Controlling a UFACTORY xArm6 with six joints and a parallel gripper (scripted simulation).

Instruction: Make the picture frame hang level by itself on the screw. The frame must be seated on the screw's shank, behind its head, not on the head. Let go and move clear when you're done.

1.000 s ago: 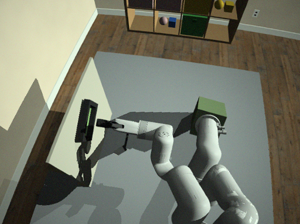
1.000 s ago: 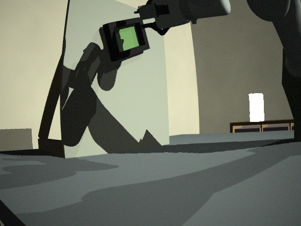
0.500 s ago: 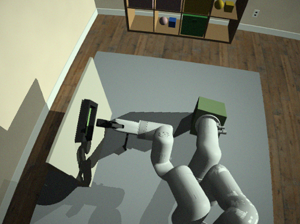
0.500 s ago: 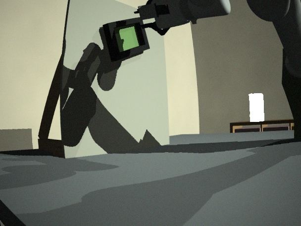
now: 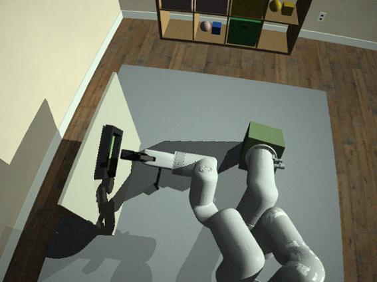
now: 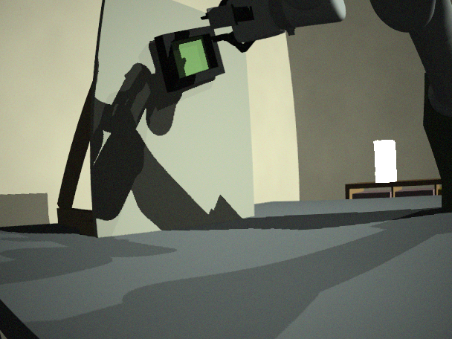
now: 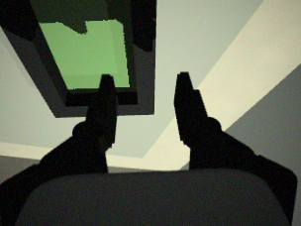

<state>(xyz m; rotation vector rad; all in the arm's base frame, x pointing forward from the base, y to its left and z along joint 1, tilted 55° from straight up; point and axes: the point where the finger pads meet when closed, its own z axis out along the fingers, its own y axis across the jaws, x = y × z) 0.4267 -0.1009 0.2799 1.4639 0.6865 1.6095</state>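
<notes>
The dark picture frame (image 5: 108, 152) with a green picture sits high against the pale upright wall panel (image 5: 88, 181). In the exterior view the frame (image 6: 189, 59) is tilted, not level. The screw is hidden behind it. My gripper (image 5: 123, 155) reaches level toward the frame's near edge, at its upper right corner in the low view (image 6: 219, 33). In the wrist view the fingers stand half apart. The left finger overlaps the bottom border of the frame (image 7: 94, 55), and only the frame's corner and bare wall show between the fingers. I see nothing clamped.
A green box (image 5: 265, 141) stands at the arm's base. A thin dark line shows against the grey mat under the forearm. A wooden shelf unit (image 5: 236, 16) with bins and small objects stands at the far wall.
</notes>
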